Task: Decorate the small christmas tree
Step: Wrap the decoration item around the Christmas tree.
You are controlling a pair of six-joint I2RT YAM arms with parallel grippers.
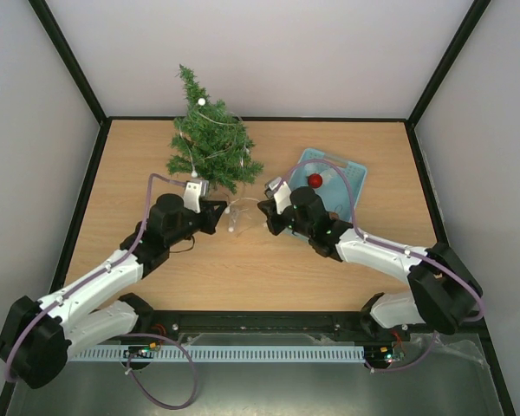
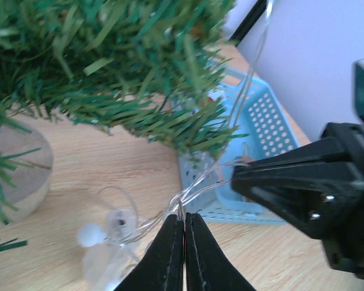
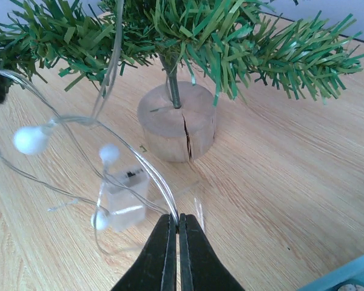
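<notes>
The small christmas tree [image 1: 210,140] stands at the back of the table on a round wooden stump [image 3: 177,123]. A clear wire string of lights with white bulbs [image 1: 237,208] is draped on it and hangs down to the table in front. My left gripper [image 1: 223,211] is shut on the wire strands [image 2: 197,188] just in front of the tree. My right gripper [image 1: 263,208] faces it from the right and is shut on the same wire [image 3: 147,167]. A clear battery box [image 3: 125,193] and white bulbs [image 3: 30,139] lie between the stump and the grippers.
A light blue perforated basket [image 1: 348,172] sits right of the tree with a red ball [image 1: 315,180] in it. It also shows in the left wrist view [image 2: 264,118], behind the right gripper's black fingers [image 2: 291,182]. Grey walls enclose the table.
</notes>
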